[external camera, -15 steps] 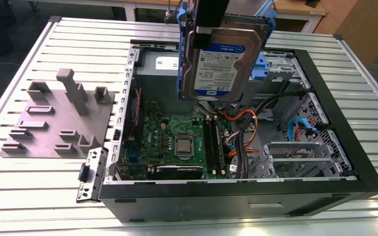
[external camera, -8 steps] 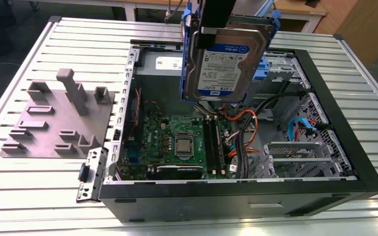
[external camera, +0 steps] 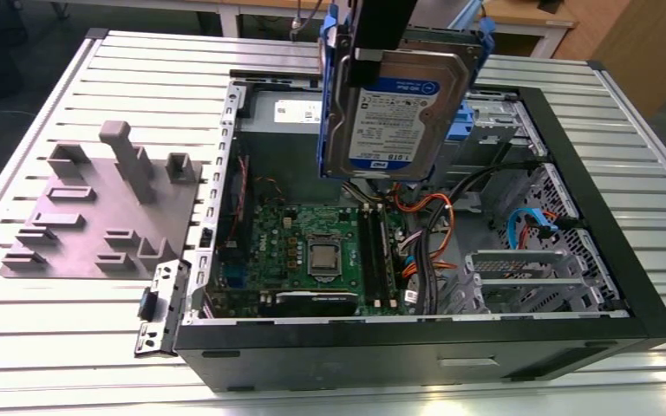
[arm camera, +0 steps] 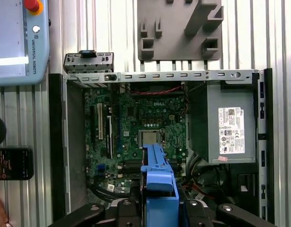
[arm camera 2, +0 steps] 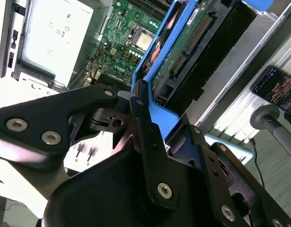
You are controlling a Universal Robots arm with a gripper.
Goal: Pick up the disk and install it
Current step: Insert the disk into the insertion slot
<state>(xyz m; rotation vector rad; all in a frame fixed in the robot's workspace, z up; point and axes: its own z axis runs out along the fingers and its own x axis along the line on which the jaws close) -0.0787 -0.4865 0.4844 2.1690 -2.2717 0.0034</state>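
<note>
Gripper [arm camera 2: 146, 109] fingers are clamped on the blue carrier frame of the disk [external camera: 397, 121], gripping its upper edge. In the upper middle of the exterior view the disk hangs upright from the gripper over the open computer case [external camera: 426, 347]. Its white-and-blue printed label faces that camera. In the second wrist view the disk's green circuit-board side and its connector row show inside the blue frame.

Below it, the case lies on its side with the green motherboard [external camera: 310, 251] exposed, its silver processor socket near the middle. Orange, blue and black cables run beside the board towards the exterior view's right. A grey power supply [arm camera: 230, 127] with a white printed sticker sits in one corner of the case. Beyond the case wall, at the exterior view's left, the grey fixture plate [external camera: 101, 217] with upright posts rests on the slatted metal table [external camera: 55, 347].
</note>
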